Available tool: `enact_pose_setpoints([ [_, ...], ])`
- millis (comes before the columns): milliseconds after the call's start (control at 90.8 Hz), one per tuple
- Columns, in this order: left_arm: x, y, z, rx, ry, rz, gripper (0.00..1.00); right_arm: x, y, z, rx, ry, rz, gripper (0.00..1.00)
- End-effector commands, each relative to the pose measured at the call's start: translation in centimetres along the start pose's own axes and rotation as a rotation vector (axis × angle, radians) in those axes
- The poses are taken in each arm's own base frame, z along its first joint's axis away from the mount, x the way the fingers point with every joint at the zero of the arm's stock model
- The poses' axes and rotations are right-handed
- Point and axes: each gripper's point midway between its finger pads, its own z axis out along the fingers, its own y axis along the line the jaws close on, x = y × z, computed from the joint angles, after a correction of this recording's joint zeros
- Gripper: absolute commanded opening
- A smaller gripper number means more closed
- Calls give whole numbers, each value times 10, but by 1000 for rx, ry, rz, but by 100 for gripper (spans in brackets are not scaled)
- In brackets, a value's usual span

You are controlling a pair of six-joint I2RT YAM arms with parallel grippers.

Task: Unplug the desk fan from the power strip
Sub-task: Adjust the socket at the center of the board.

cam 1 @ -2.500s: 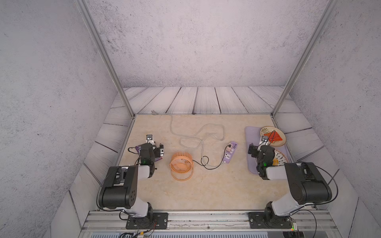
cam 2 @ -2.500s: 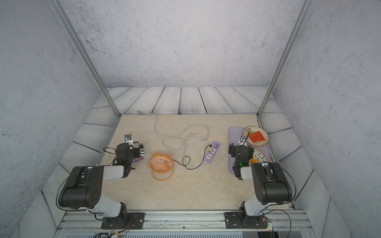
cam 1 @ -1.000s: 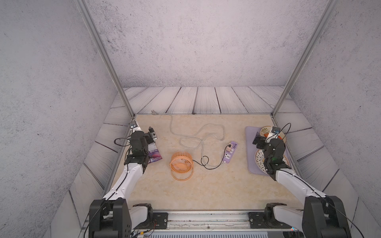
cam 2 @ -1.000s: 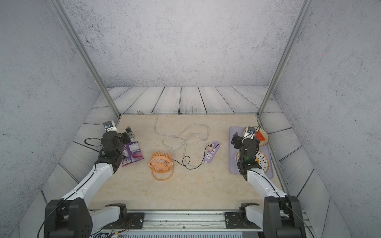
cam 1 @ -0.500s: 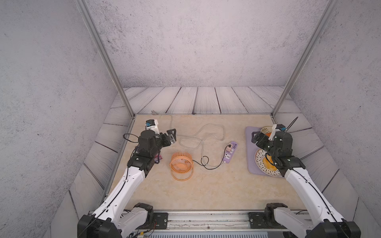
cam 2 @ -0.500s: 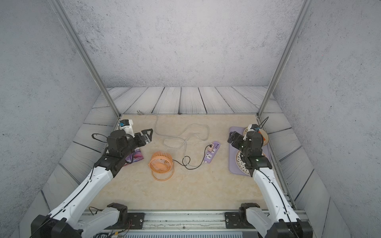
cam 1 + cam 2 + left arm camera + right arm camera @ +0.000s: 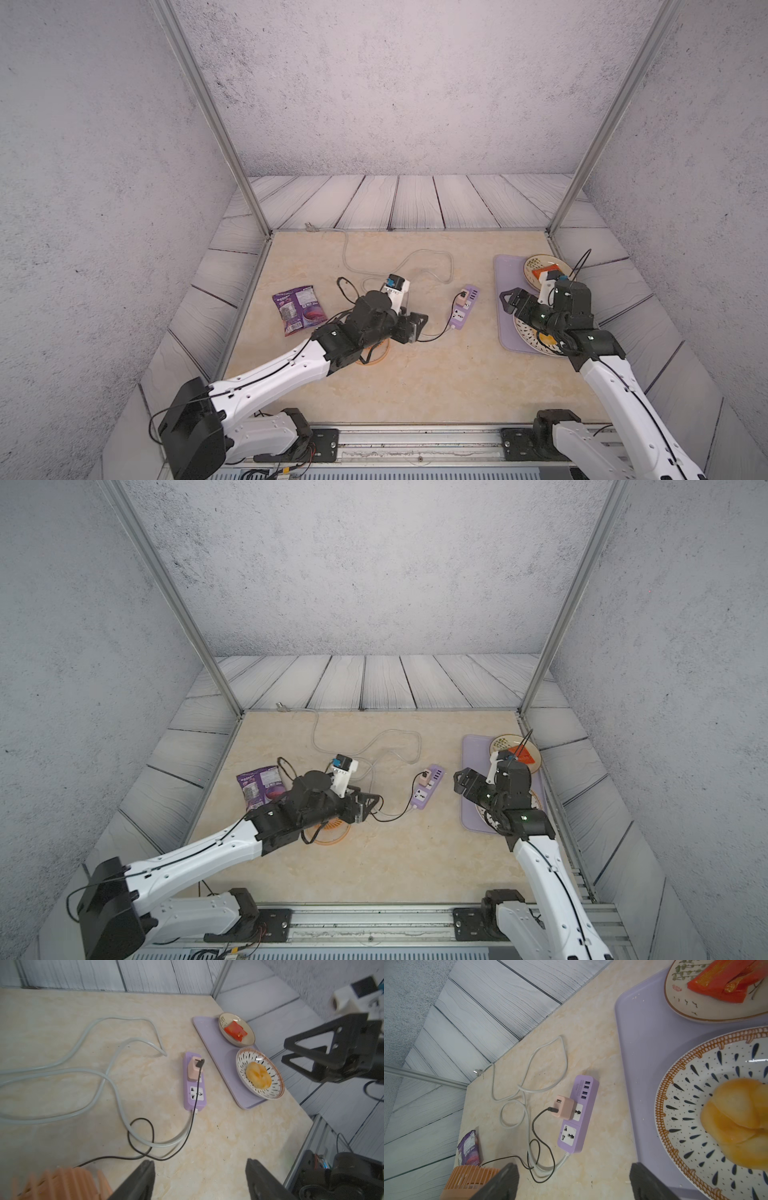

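The lavender power strip (image 7: 464, 308) (image 7: 428, 787) lies flat mid-table, with the pink cube adapter (image 7: 193, 1068) (image 7: 563, 1107) seated in its socket nearest the USB ports. A thin black cord (image 7: 145, 1155) runs from the adapter to the orange desk fan (image 7: 332, 833) (image 7: 467, 1180), which my left arm mostly hides in both top views. My left gripper (image 7: 417, 328) (image 7: 200, 1165) hovers above the fan, open and empty, pointing at the strip. My right gripper (image 7: 508, 303) (image 7: 574, 1167) hangs open over the tray's left edge, just right of the strip.
A lavender tray (image 7: 505, 282) at the right holds a bowl with a red packet (image 7: 235, 1029) and a patterned plate with a yellow bun (image 7: 259, 1076). A purple snack bag (image 7: 299, 309) lies at the left. The strip's grey cable (image 7: 104, 1076) loops toward the back edge.
My left arm has swung right, from beside the snack bag to above the fan, reaching toward the strip. My right arm has lifted and turned its gripper over the tray.
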Motion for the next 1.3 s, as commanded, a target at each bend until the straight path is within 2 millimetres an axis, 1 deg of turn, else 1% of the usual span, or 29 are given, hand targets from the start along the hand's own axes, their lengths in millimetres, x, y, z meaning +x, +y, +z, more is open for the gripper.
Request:
enact_pose_setpoints([
  [0, -6, -15, 21, -13, -20, 71, 76, 7, -13, -13, 53, -30, 4, 89],
  [88, 2, -36, 44, 39, -9, 95, 77, 9, -17, -24, 80, -46, -2, 90],
  [121, 6, -40, 53, 35, 2, 107, 78, 9, -18, -28, 87, -50, -8, 90],
  [220, 12, -55, 78, 47, 16, 129, 80, 10, -22, -36, 111, -63, -10, 90],
  [374, 14, -68, 114, 32, 13, 146, 82, 12, -26, -43, 122, -86, -11, 90],
  [506, 16, -69, 144, 14, 13, 129, 84, 15, -31, -43, 145, -84, -29, 91],
  [583, 16, -63, 159, -21, -2, 105, 85, 18, -35, -42, 158, -75, -36, 91],
  [693, 17, -58, 178, -9, -12, 84, 86, 21, -38, -44, 166, -75, -32, 91],
  [837, 17, -45, 192, -64, -18, 89, 88, 21, -37, -49, 164, -83, -46, 91],
  [947, 22, -28, 196, -137, -4, 116, 89, 19, -35, -51, 162, -86, -49, 91],
  [1112, 27, -3, 192, -198, 12, 117, 90, 22, -36, -49, 156, -85, -39, 91],
  [1200, 30, 5, 193, -210, 26, 120, 91, 23, -36, -46, 148, -79, -30, 91],
  [1288, 35, 7, 198, -201, 43, 130, 91, 23, -35, -45, 147, -76, -28, 91],
])
